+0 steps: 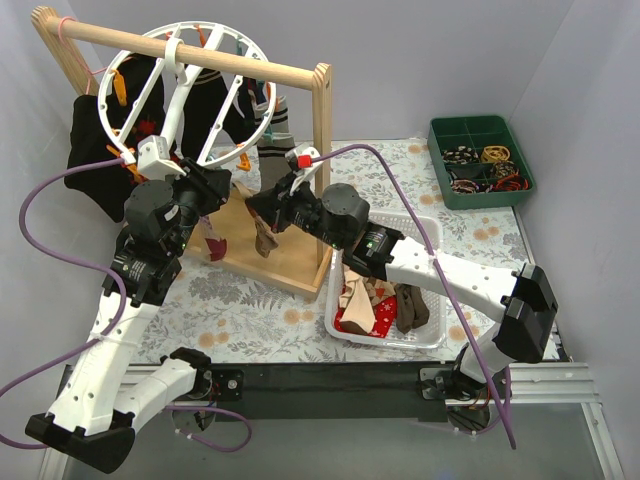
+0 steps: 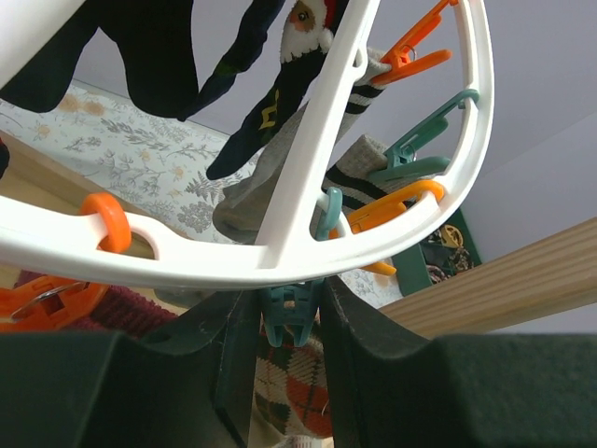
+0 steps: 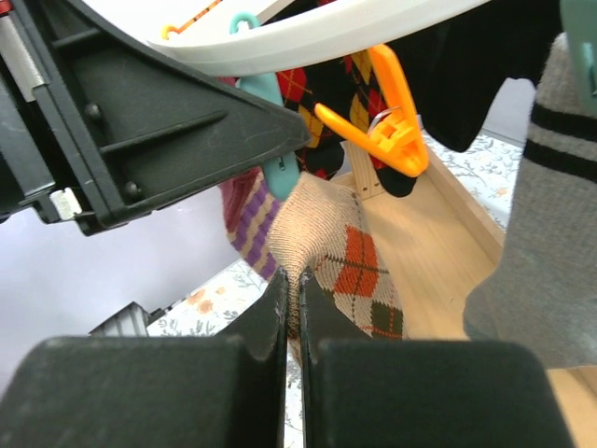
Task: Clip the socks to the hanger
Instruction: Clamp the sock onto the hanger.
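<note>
Reaching up from a floral-print worktop (image 1: 240, 300), two arms work beneath a pale wooden rail stand (image 1: 290, 73), where a white plastic ring-shaped hanger (image 2: 298, 177) hangs just above both end effectors. A white plastic basket (image 1: 390, 342) of loose socks (image 1: 385, 305) sits below and to the right of the right end effector (image 3: 298, 280), whose fingers are pressed together on a tan sock with orange-and-green diamonds (image 3: 354, 271). Just above that pinch, the left end effector (image 2: 287, 301) is clamped on a teal plastic clothespin (image 2: 289, 322) dangling from the hanger's rim.
</note>
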`<move>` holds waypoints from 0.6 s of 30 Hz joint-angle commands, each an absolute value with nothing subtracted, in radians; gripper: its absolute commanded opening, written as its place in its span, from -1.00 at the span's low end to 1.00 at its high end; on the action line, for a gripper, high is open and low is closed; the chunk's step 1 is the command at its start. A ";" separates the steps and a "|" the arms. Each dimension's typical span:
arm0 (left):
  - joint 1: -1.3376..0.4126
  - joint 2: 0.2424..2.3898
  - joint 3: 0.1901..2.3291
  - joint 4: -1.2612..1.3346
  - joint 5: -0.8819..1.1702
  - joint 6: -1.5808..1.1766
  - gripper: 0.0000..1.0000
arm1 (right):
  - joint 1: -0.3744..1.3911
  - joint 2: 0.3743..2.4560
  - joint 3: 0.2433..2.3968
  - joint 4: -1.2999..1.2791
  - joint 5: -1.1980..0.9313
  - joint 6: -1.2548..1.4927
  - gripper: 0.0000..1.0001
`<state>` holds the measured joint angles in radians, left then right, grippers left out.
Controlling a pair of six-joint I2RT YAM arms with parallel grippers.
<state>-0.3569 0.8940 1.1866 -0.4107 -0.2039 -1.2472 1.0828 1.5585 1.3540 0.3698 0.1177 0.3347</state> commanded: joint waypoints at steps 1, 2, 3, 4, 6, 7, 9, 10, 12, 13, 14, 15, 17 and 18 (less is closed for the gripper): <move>-0.356 0.890 1.190 -0.426 -0.250 -1.270 -1.00 | 1.097 1.554 1.391 0.440 0.091 0.356 -0.97; -0.356 0.887 1.190 -0.425 -0.252 -1.272 -1.00 | 1.098 1.552 1.391 0.440 0.089 0.354 -0.97; -0.356 0.885 1.190 -0.419 -0.252 -1.276 -1.00 | 1.098 1.555 1.390 0.442 0.087 0.359 -0.97; -0.356 0.882 1.190 -0.416 -0.252 -1.279 -1.00 | 1.098 1.554 1.388 0.442 0.087 0.360 -0.97; -0.356 0.879 1.187 -0.411 -0.250 -1.284 -1.00 | 1.100 1.559 1.388 0.443 0.083 0.367 -0.97; -0.356 0.879 1.187 -0.408 -0.245 -1.287 -1.00 | 1.100 1.560 1.390 0.445 0.083 0.368 -0.97; -0.356 0.882 1.187 -0.407 -0.239 -1.292 -1.00 | 1.100 1.563 1.394 0.451 0.081 0.368 -0.97; -0.356 0.881 1.189 -0.407 -0.233 -1.295 -1.00 | 1.100 1.565 1.394 0.457 0.083 0.371 -0.97; -0.356 0.881 1.190 -0.407 -0.227 -1.299 -1.00 | 1.100 1.569 1.396 0.465 0.090 0.371 -0.97; -0.356 0.881 1.189 -0.405 -0.224 -1.302 -1.00 | 1.100 1.568 1.396 0.472 0.092 0.371 -0.97; -0.356 0.879 1.189 -0.405 -0.222 -1.304 -1.00 | 1.100 1.569 1.396 0.476 0.094 0.373 -0.97; -0.356 0.877 1.189 -0.406 -0.221 -1.304 -1.00 | 1.100 1.572 1.397 0.479 0.094 0.373 -0.97; -0.356 0.879 1.189 -0.405 -0.216 -1.307 -1.00 | 1.100 1.575 1.401 0.485 0.094 0.373 -0.97; -0.356 0.879 1.187 -0.405 -0.215 -1.308 -1.00 | 1.100 1.578 1.407 0.486 0.092 0.373 -0.97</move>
